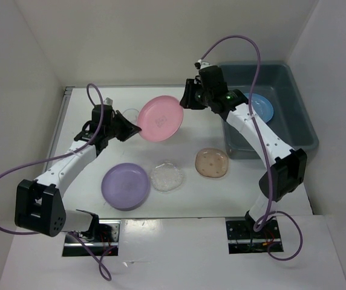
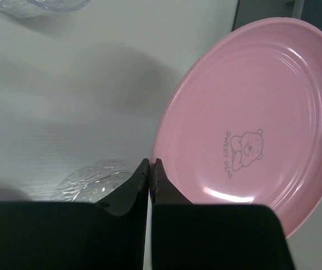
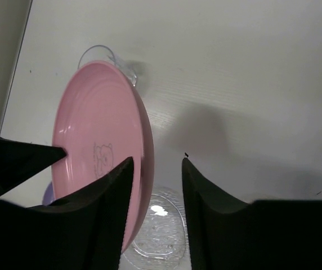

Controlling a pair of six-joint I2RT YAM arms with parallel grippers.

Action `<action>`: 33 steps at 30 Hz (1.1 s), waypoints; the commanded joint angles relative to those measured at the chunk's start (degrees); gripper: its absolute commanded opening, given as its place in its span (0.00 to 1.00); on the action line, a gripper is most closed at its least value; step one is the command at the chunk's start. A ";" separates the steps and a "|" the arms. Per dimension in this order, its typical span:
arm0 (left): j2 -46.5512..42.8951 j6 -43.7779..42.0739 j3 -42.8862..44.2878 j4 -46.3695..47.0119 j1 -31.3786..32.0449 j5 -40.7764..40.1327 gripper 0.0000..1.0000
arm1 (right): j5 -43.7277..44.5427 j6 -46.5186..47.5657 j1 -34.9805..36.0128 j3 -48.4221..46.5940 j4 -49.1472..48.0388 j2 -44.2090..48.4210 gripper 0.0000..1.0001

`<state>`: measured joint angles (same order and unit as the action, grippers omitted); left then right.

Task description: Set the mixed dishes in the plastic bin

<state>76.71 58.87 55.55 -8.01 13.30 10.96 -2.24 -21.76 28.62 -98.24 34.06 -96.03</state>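
left gripper pinches the pink plate by its rim, tilted mid-frame; right gripper, half open, straddles the opposite edge. if left lets go before right clamps, the plate drops short of the bin, upper right.

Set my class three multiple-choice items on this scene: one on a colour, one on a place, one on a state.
1. The plate held above the table is:
A) pink B) purple C) brownish
2. The blue plate lies:
A) on the table B) in the plastic bin C) in an end effector
3. The left end effector is:
A) wide open B) out of view C) shut on the pink plate's rim

Answers: 1 A, the only raised plate is pink. 2 B, blue shows on the bin's floor. 3 C, the left wrist view shows it pinching the rim with no gap.
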 commanded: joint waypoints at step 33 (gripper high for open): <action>-1.64 -0.16 16.95 1.95 0.24 1.96 1.00 | 17.62 1.46 -7.40 -13.11 8.82 -12.08 0.00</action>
<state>76.79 61.23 67.99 -6.02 13.32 12.88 8.21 -20.84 27.59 -104.53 40.60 -107.35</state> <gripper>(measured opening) 1.000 0.020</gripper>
